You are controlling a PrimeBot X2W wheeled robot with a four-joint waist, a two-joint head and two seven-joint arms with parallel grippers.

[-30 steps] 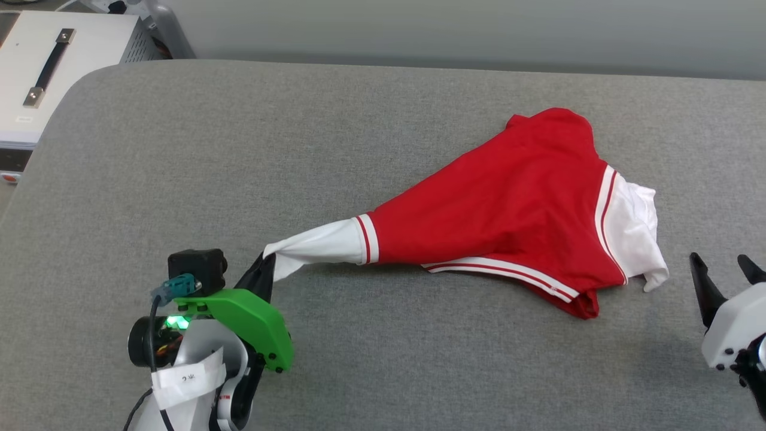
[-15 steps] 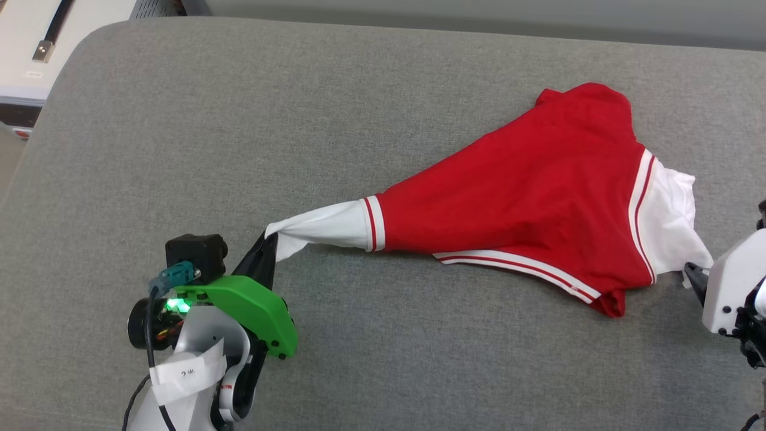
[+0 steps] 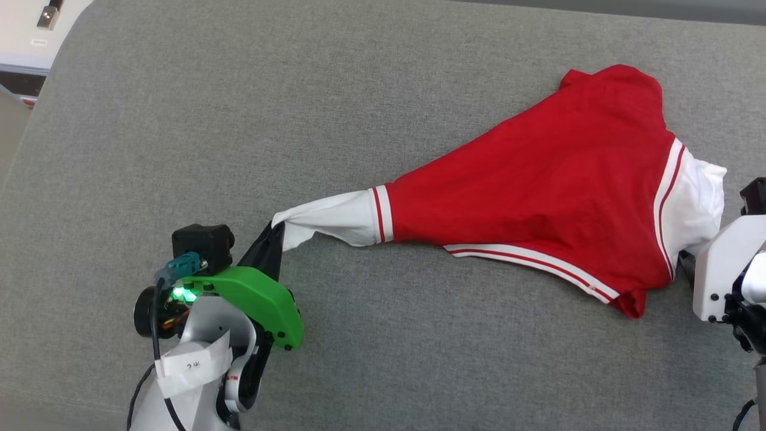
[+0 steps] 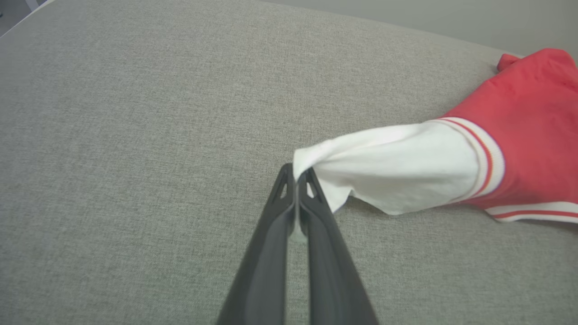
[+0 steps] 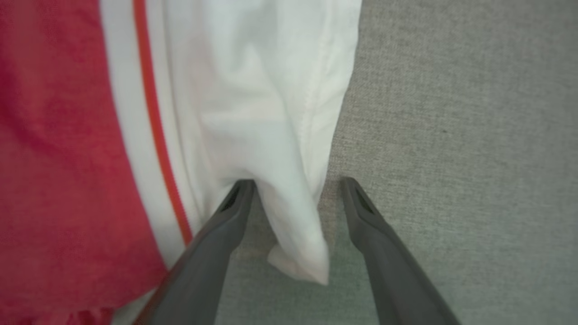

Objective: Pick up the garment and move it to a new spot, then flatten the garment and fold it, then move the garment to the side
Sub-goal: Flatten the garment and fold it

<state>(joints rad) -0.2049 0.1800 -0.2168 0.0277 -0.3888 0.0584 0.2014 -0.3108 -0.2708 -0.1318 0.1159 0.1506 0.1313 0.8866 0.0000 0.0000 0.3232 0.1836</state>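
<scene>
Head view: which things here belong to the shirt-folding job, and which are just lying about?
Job: garment; left gripper, shut on one white sleeve; right gripper, open around the other sleeve; grey table top under it.
Lying about: white case, far left corner.

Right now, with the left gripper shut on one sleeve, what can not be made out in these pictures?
- Head view: fingertips of the right gripper, mostly hidden by its white housing.
- Head view: underside of the garment and any print; a plain red side faces up.
- Left wrist view: most of the garment, cut off by the right edge.
- Right wrist view: the red fabric, blurred, too close.
- Left wrist view: the cloth inside the left gripper, covered by its fingers.
</scene>
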